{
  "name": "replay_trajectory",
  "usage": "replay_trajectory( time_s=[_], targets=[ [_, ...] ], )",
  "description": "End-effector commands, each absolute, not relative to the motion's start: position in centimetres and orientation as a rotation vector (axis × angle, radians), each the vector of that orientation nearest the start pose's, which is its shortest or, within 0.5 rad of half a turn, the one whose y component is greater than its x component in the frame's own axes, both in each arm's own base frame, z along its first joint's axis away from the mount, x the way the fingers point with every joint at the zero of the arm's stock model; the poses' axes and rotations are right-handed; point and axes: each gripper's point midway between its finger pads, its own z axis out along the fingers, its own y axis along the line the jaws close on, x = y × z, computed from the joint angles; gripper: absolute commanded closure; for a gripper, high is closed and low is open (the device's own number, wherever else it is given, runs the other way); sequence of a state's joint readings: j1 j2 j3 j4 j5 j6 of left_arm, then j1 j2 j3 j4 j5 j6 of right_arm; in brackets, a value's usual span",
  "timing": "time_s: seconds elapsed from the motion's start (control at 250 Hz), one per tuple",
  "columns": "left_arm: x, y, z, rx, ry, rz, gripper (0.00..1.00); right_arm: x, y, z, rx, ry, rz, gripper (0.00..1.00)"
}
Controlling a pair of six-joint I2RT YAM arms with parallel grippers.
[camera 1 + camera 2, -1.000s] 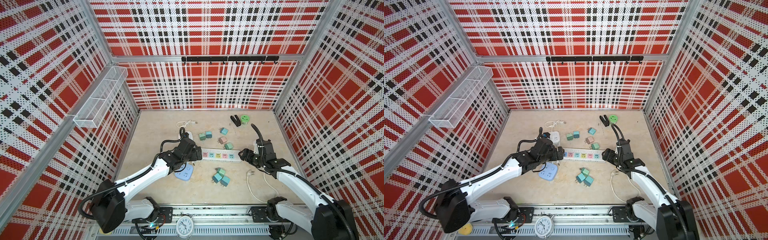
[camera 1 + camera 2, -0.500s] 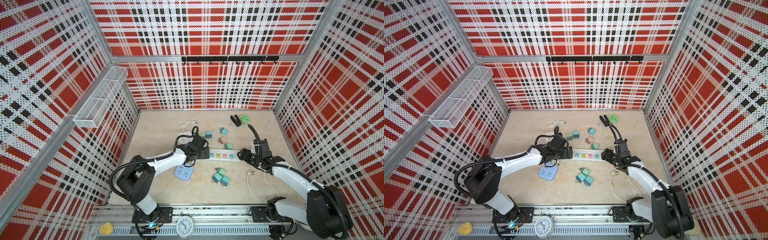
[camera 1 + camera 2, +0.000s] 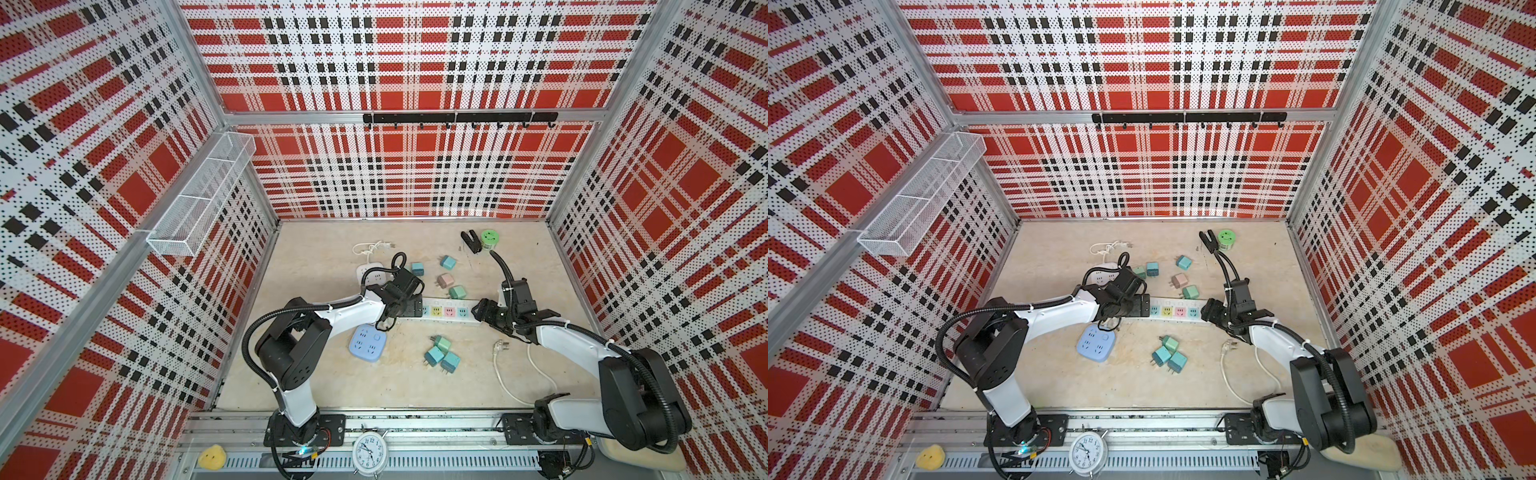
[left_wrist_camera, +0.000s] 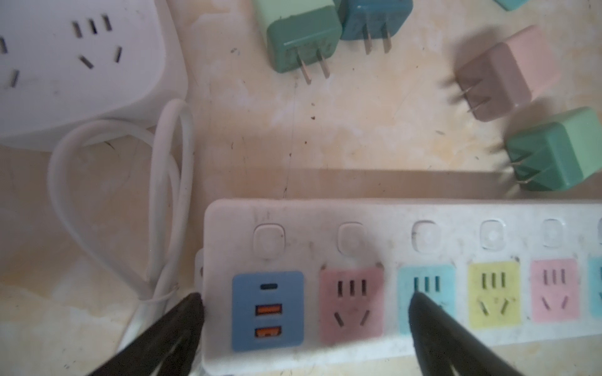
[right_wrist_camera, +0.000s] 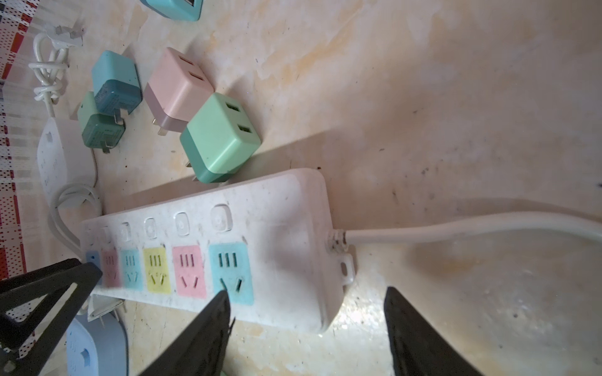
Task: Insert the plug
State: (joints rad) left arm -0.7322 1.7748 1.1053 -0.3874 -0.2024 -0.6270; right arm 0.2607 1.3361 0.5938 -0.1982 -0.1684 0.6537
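A white power strip [image 3: 446,311] [image 3: 1173,311] with coloured sockets lies across the middle of the floor. My left gripper [image 3: 409,307] [image 4: 306,298] is open and straddles the strip's left end [image 4: 358,234]; the blue USB block and a pink socket lie between its fingers. My right gripper [image 3: 482,311] [image 5: 308,291] is open around the strip's right end [image 5: 277,211], one finger by the teal socket and one past the end. Loose plug cubes lie behind the strip: pink [image 3: 445,281] [image 5: 177,88], green [image 3: 457,292] [image 5: 221,136], teal [image 3: 448,262]. Neither gripper holds one.
Three more plug cubes [image 3: 441,353] lie in front of the strip. A blue socket block [image 3: 368,343] sits under the left arm, a white one [image 3: 370,272] behind it. The strip's white cable [image 3: 500,345] trails to the front right. A green disc [image 3: 490,238] and a black clip [image 3: 470,241] lie at the back.
My left gripper has moved right onto the strip's left end, its elbow folding back toward its base. My right gripper has come down toward the strip's right end and narrowed a little.
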Motion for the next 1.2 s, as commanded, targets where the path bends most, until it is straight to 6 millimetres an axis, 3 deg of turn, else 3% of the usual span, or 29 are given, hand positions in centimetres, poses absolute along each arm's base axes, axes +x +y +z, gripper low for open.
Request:
replay_trajectory(
  time_s=[0.0, 0.244, 0.592, 1.028, 1.197],
  targets=[
    [34.0, -25.6, 5.4, 0.066, 2.609, -0.166, 0.01, 32.2, 11.8, 6.3, 0.395, 2.503, 0.592, 0.24],
    [34.1, -26.3, 4.5, 0.088, 2.625, -0.172, 0.01, 32.8, 12.7, 5.5, 0.384, 2.521, 0.596, 0.25],
    [32.9, -30.3, 5.5, 0.246, 2.572, -0.234, 0.01, 32.2, 12.2, 4.6, 0.392, 2.532, 0.559, 0.31],
    [29.4, -32.5, 7.9, 0.289, 2.474, -0.333, 0.00, 29.5, 11.4, 4.8, 0.409, 2.507, 0.564, 0.33],
    [27.7, -31.7, 7.3, 0.276, 2.473, -0.329, 0.01, 28.2, 11.9, 4.8, 0.385, 2.517, 0.577, 0.33]
  ],
)
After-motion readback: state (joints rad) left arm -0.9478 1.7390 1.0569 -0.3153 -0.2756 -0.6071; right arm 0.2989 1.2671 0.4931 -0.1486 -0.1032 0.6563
